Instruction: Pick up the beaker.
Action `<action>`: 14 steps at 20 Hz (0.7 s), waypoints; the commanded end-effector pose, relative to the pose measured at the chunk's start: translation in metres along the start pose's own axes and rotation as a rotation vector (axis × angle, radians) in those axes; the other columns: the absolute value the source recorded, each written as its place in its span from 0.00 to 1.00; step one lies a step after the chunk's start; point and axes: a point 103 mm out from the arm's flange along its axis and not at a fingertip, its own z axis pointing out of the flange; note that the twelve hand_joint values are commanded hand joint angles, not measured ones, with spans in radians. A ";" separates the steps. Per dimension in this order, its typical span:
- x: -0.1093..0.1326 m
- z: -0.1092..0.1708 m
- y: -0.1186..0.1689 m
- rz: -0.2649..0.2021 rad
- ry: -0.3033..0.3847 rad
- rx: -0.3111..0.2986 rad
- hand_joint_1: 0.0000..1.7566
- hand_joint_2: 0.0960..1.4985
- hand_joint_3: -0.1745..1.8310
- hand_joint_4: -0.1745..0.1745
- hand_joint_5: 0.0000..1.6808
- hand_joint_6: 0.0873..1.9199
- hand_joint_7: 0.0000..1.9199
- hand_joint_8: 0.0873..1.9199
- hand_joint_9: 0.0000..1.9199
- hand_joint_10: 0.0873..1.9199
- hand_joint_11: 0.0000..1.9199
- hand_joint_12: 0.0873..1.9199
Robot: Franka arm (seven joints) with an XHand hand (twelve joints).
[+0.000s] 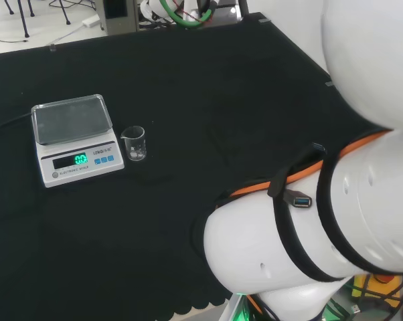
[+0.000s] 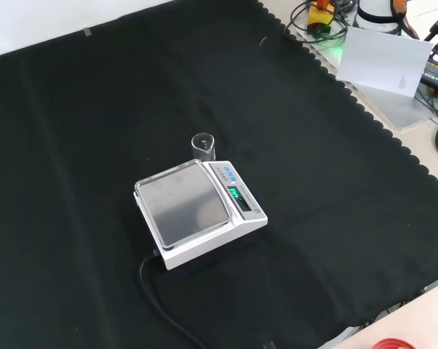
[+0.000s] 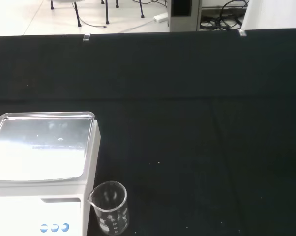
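A small clear glass beaker (image 1: 134, 142) stands upright on the black cloth, just right of a white scale in the head view. In the front view the beaker (image 2: 203, 146) sits just beyond the scale's far edge. The wrist view looks across the cloth at the beaker (image 3: 110, 207) from some distance, with the scale beside it. It looks empty. Nothing touches it.
The white scale (image 1: 73, 138) has a metal pan and a lit green display; its black cable (image 2: 164, 305) trails toward the cloth's near edge in the front view. The arm's white links (image 1: 322, 227) fill the head view's right. Cables and gear lie beyond the cloth's edge (image 2: 393, 51).
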 end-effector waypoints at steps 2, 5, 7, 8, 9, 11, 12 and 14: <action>0.000 0.035 0.030 -0.011 0.039 0.084 0.43 0.46 0.33 0.38 0.22 0.15 0.26 0.33 0.36 0.35 0.13 0.72; 0.001 0.045 0.037 -0.006 0.036 0.100 0.43 0.45 0.33 0.38 0.22 0.15 0.26 0.33 0.36 0.35 0.13 0.72; 0.004 0.051 0.044 -0.006 0.025 0.118 0.43 0.45 0.33 0.38 0.22 0.15 0.26 0.33 0.36 0.35 0.13 0.72; 0.004 0.053 0.047 -0.008 0.026 0.130 0.43 0.45 0.33 0.38 0.22 0.15 0.26 0.33 0.36 0.35 0.13 0.72; 0.003 0.056 0.052 -0.008 0.026 0.139 0.43 0.45 0.33 0.38 0.22 0.15 0.26 0.33 0.36 0.35 0.13 0.72; 0.003 0.062 0.060 -0.006 0.020 0.154 0.43 0.45 0.33 0.37 0.22 0.15 0.26 0.33 0.36 0.35 0.13 0.72; 0.004 0.064 0.064 -0.005 0.014 0.160 0.43 0.45 0.33 0.37 0.22 0.15 0.26 0.33 0.36 0.35 0.13 0.72; 0.007 0.070 0.072 -0.004 0.004 0.169 0.43 0.45 0.33 0.37 0.22 0.15 0.27 0.33 0.37 0.35 0.13 0.72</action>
